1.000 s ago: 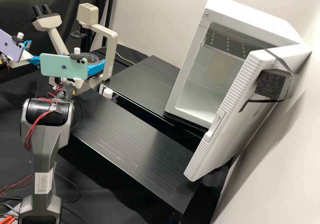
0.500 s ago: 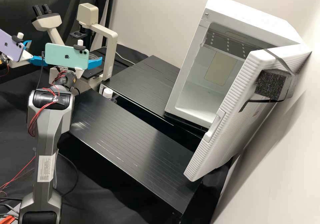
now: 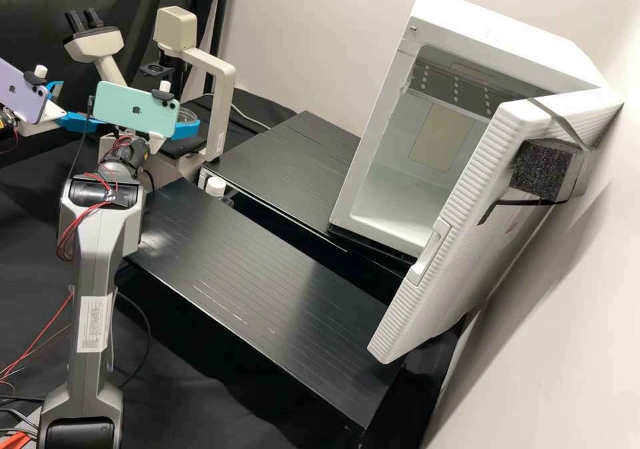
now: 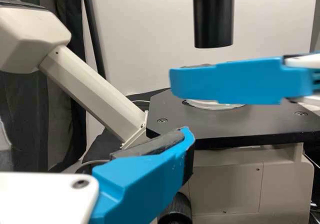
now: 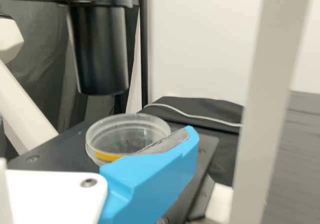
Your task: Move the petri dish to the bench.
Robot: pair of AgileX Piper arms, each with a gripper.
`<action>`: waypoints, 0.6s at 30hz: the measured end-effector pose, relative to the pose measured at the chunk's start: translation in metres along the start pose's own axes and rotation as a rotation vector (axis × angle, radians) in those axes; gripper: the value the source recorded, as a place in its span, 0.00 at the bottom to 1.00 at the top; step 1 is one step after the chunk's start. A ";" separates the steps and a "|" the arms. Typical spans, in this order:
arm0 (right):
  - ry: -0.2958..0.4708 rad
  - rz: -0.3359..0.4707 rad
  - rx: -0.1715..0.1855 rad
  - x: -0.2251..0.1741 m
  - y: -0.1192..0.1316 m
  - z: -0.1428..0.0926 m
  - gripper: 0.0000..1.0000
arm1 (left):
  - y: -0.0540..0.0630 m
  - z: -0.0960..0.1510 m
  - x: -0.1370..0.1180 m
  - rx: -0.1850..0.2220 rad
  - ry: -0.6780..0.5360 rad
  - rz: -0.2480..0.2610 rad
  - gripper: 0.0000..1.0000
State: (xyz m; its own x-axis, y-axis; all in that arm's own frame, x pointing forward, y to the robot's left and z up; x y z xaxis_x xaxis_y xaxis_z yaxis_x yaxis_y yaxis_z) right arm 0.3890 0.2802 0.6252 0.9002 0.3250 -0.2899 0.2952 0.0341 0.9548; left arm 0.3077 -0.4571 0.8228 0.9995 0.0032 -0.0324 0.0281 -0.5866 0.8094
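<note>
Tabletop (image 3: 253, 255): setting-down here remains, we judge.
Right claw (image 3: 187, 127): beside the dish (image 5: 120, 134); it is open.
Left claw (image 3: 77, 104): spread, apart from the dish.
Microscope (image 3: 223, 105): dish here; approach done, we think.

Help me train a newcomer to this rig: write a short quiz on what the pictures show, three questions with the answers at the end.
1. Fill in the blank: the petri dish rests on the microscope's black ____.
2. True or false: the door of the white cabinet stands open.
3. Which colour is the phone on the arm nearer the white cabinet? A) red B) mint green C) black

Key: 1. stage; 2. true; 3. B
</note>
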 end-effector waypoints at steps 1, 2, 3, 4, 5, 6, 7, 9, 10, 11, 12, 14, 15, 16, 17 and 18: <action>0.001 -0.002 -0.006 0.002 -0.001 -0.003 1.00 | 0.000 0.000 0.000 0.000 0.000 0.000 1.00; -0.001 0.000 -0.007 0.005 0.000 -0.004 1.00 | 0.000 0.000 0.000 0.000 0.000 0.000 1.00; -0.007 -0.004 -0.015 0.006 -0.002 -0.004 1.00 | 0.000 0.000 0.000 0.000 0.000 0.000 1.00; -0.011 -0.008 -0.019 0.008 -0.004 -0.003 1.00 | 0.000 0.000 0.000 0.000 0.000 0.000 1.00; -0.016 -0.006 -0.031 0.011 -0.006 -0.002 1.00 | 0.000 0.000 0.000 0.000 0.000 0.000 1.00; -0.021 -0.007 -0.033 0.011 -0.007 -0.001 1.00 | 0.000 0.000 0.000 0.000 0.000 0.000 1.00; -0.028 -0.006 -0.034 0.013 -0.009 0.001 1.00 | 0.000 0.000 0.000 0.000 0.000 0.000 1.00; -0.046 -0.013 -0.032 0.016 -0.013 0.005 1.00 | 0.000 0.000 0.000 0.000 0.000 0.000 1.00; -0.050 -0.017 -0.032 0.017 -0.014 0.006 1.00 | 0.000 0.000 0.000 0.000 0.000 0.000 1.00; -0.054 -0.018 -0.028 0.018 -0.015 0.006 1.00 | 0.000 0.000 0.000 0.000 0.000 0.000 1.00; -0.058 -0.022 -0.031 0.020 -0.016 0.007 1.00 | 0.000 0.000 0.000 0.000 0.000 0.000 1.00; -0.065 -0.027 -0.033 0.022 -0.018 0.008 1.00 | 0.000 0.000 0.000 0.000 0.000 0.000 1.00; -0.063 -0.030 -0.034 0.024 -0.018 0.007 1.00 | 0.000 0.000 0.000 0.000 0.000 0.000 1.00; -0.062 -0.033 -0.041 0.025 -0.020 0.007 1.00 | 0.000 0.000 0.000 0.000 0.000 0.000 1.00; -0.064 -0.034 -0.044 0.026 -0.021 0.008 1.00 | 0.000 0.000 0.000 0.000 0.000 0.000 1.00; -0.066 -0.033 -0.044 0.028 -0.022 0.009 1.00 | 0.000 0.000 0.000 0.000 0.000 0.000 1.00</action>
State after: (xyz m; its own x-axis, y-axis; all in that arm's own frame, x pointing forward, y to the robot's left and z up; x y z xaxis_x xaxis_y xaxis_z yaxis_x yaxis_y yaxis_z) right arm 0.4101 0.2797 0.5955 0.9097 0.2603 -0.3234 0.3119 0.0855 0.9463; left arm 0.3077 -0.4571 0.8228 0.9995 0.0032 -0.0324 0.0281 -0.5866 0.8094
